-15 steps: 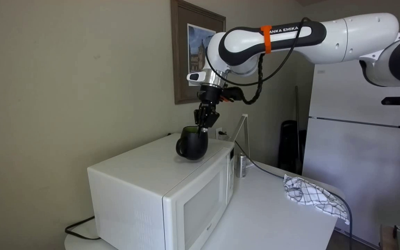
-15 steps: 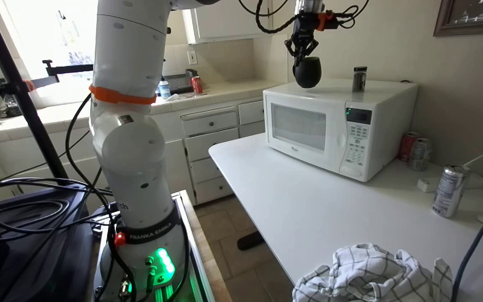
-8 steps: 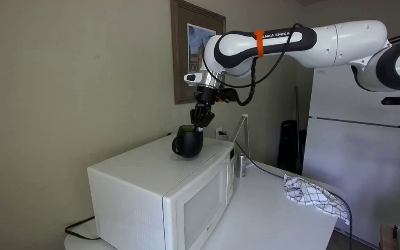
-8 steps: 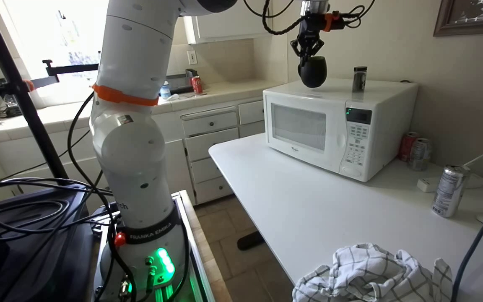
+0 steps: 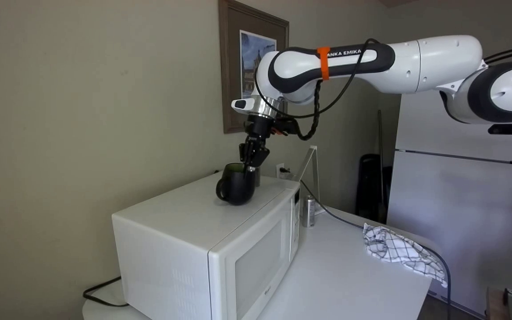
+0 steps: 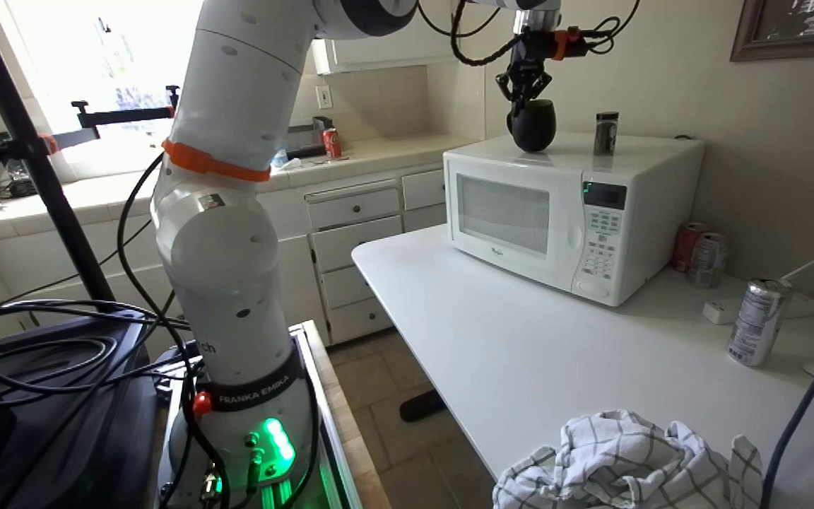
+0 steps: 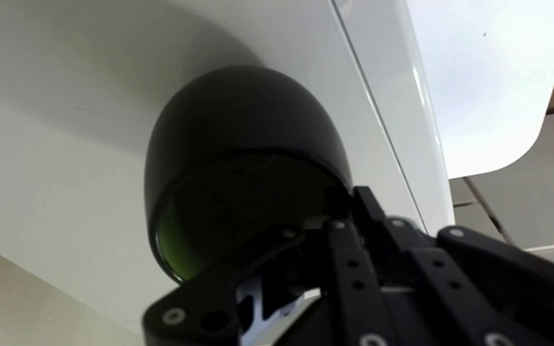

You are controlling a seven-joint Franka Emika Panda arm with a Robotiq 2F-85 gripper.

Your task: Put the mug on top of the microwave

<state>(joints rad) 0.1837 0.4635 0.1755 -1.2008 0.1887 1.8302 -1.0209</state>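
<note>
Mug over microwave, contact unclear; fingers nearly closed, pinching its rim at 3 o'clock, wrist view.

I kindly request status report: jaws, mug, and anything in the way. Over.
Jaws shut on rim of mug. Mug over top of microwave, contact unclear. Small cylinder there stands apart, likely no obstacle.

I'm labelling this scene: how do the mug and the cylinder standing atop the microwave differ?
The mug is rounded with a handle; the cylinder is slim and straight-sided.
The mug is open and green inside; the cylinder has a black top.
The gripper clamps the mug's rim; the cylinder stands free on the microwave.
Both are far smaller than the microwave.
</note>
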